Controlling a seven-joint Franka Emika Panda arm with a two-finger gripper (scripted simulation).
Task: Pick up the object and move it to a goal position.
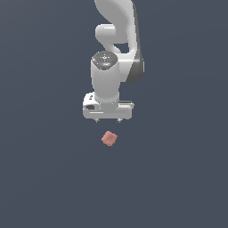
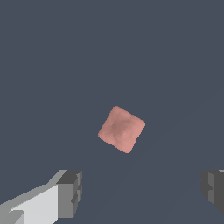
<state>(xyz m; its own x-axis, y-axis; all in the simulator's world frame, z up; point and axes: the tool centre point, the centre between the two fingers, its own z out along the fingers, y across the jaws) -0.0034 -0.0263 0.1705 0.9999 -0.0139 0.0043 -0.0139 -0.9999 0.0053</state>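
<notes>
The white gripper (image 1: 107, 120) hangs with its jaws spread wide, nothing between them. The salmon-pink block (image 1: 109, 138) lies on the dark grey surface (image 1: 44, 178) just below the fingertips (image 2: 70, 192), turned corner-on to them. In the exterior view it appears apart from the gripper, though the gap is hard to judge.

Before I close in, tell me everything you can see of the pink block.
The pink block is small, salmon-coloured and roughly cube-shaped, with rounded corners and slightly uneven, matte faces. It lies on the dark grey floor, turned so its corners point diamond-wise in both views. Nothing touches it: the gripper hangs just above it, open, and its fingers stand wide apart, clear of the block. No damage or markings show.
</notes>
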